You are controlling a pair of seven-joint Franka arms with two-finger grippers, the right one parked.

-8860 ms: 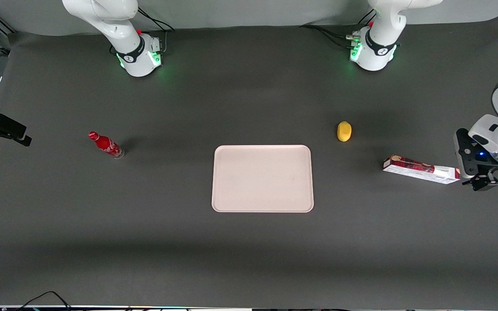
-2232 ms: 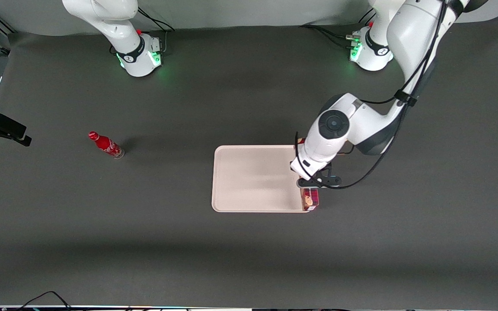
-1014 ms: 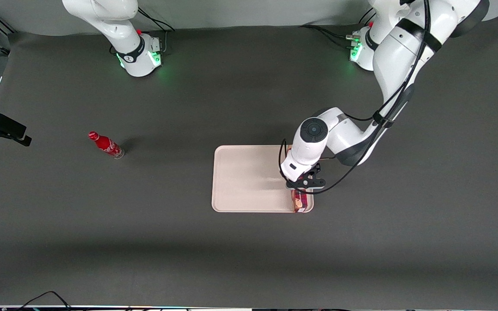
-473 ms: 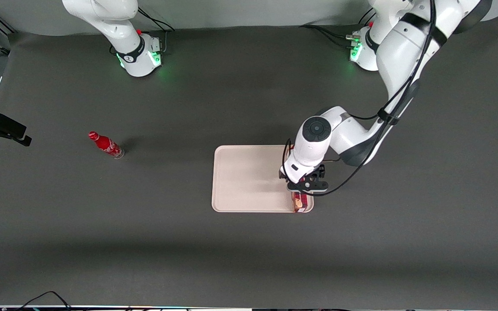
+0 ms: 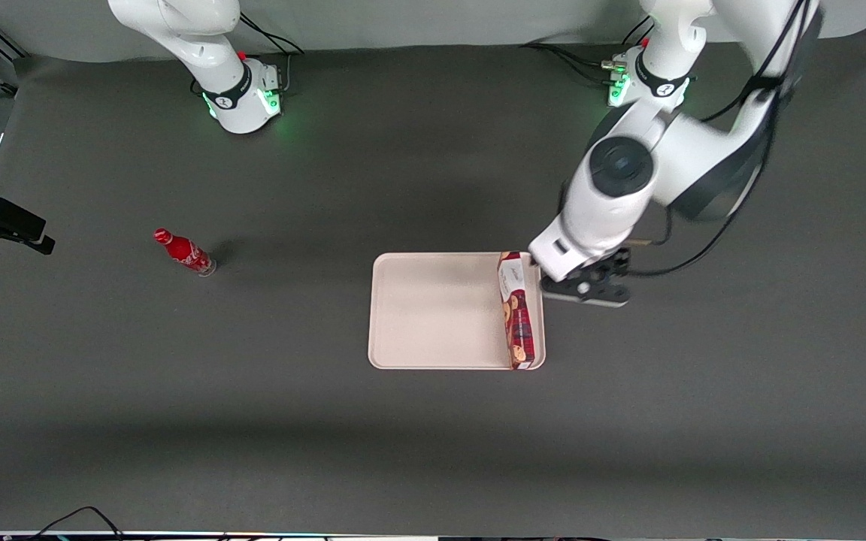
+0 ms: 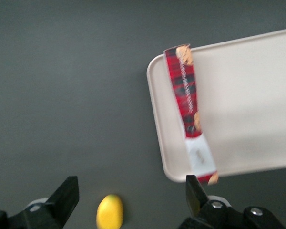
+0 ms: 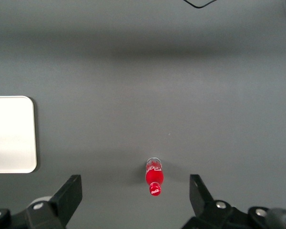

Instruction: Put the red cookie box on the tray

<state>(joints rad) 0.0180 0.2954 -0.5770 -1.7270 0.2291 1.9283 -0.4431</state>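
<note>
The red cookie box (image 5: pixel 516 310) lies along the tray (image 5: pixel 433 315) edge nearest the working arm. The released end effector (image 5: pixel 585 289) hovers empty just beside it, fingers (image 6: pixel 66 196) spread.

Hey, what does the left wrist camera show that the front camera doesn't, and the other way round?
Only the left wrist view shows the yellow fruit on the table. Of the two, only the front view shows the red bottle, toward the parked arm's end, and both arm bases. Both show the red cookie box lying in the tray along its short edge, and the gripper open and empty, above the table beside the tray.
</note>
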